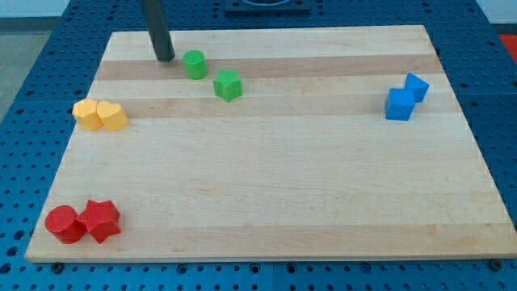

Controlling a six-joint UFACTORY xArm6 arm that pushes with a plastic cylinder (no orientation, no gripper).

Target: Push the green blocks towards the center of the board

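A green cylinder (194,64) stands near the view's top left of the wooden board (275,186). A green star block (229,84) lies just to its lower right, apart from it. My tip (165,58) rests on the board a short way to the left of the green cylinder, not touching it. The dark rod rises from the tip out of the view's top edge.
Two yellow blocks (99,115) touch each other at the left edge. A red cylinder (65,224) and a red star (102,220) sit together at the bottom left corner. Two blue blocks (406,97) touch at the right side.
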